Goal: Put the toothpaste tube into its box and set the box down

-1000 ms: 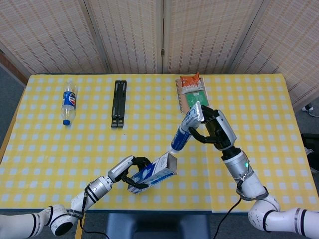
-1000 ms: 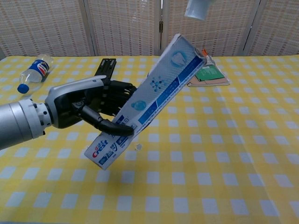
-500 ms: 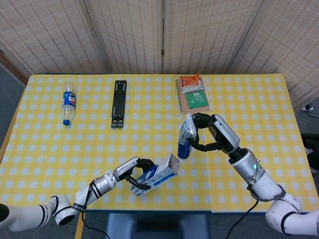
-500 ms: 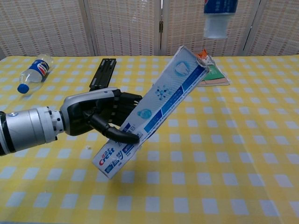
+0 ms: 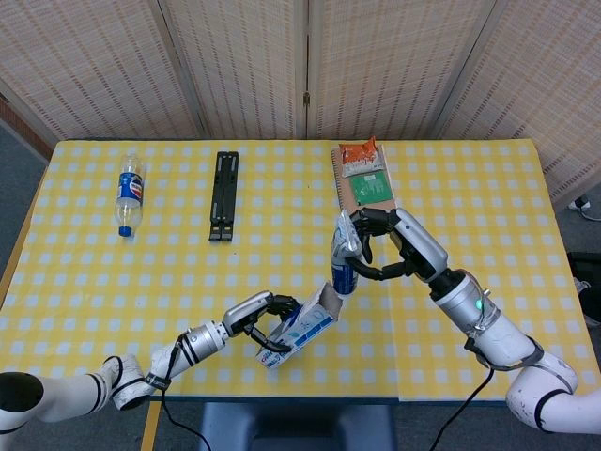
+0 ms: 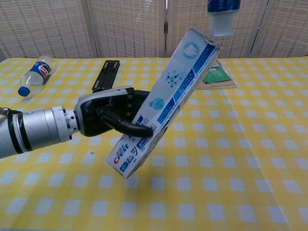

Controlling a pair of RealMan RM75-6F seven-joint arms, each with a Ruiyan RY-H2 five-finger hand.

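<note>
My left hand [image 5: 255,314] [image 6: 113,119] grips the blue-and-white toothpaste box [image 5: 302,326] [image 6: 166,101] around its lower half. The box tilts up and to the right, open end uppermost. My right hand [image 5: 387,250] holds the toothpaste tube [image 5: 345,259] upright, cap end down. The tube's cap [image 6: 222,21] hangs just above and slightly right of the box's open mouth in the chest view. Only the tube's lower end shows there, and my right hand is out of that frame.
A plastic bottle [image 5: 129,192] lies at the far left. A black folded stand [image 5: 223,194] lies left of centre at the back. A notebook with snack packets [image 5: 362,176] lies behind my right hand. The yellow checked table [image 5: 488,197] extends to the right.
My left hand has carried the box to the right, its mouth now close under the tube. My right hand has turned the tube upright over the box opening.
</note>
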